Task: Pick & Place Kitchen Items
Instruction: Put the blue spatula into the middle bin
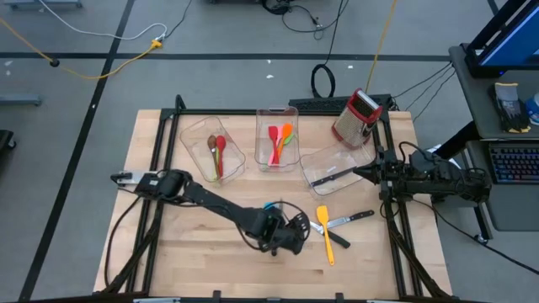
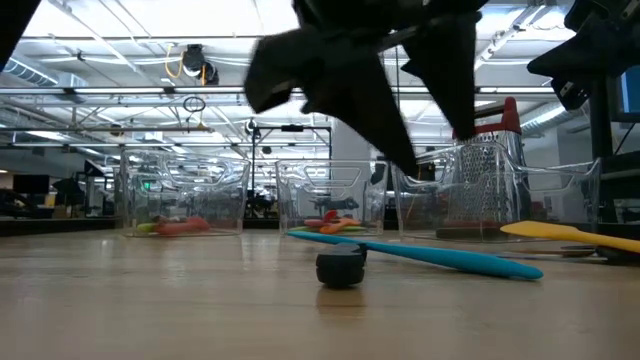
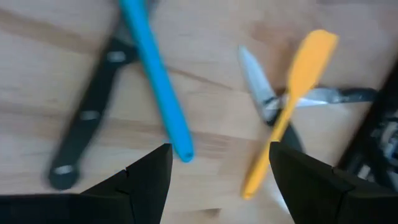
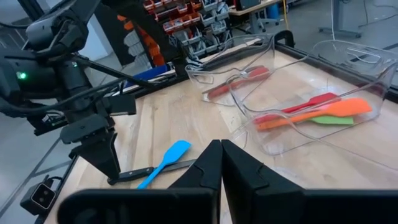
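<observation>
Wooden table point(image 1: 210, 252), left pincer point(image 3: 217, 180) released over blue spatula point(image 3: 155, 87), right pincer point(image 4: 222, 163) clenched empty.

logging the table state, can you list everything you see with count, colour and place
clear bins: three, transparent, in a row across the far half of the table
spoons: two, brown and red, in the left bin
spatulas: three, red, orange, green, in the middle bin
knife: one, black-handled, in the right bin
box grater: one, metal with a red top, far right corner
yellow spatula: one, on the table, crossing a second knife
blue spatula: one, on the table below the left claw
black-handled knife: one, beside the blue spatula
left claw: open, above the blue spatula
right claw: shut, by the right bin
</observation>
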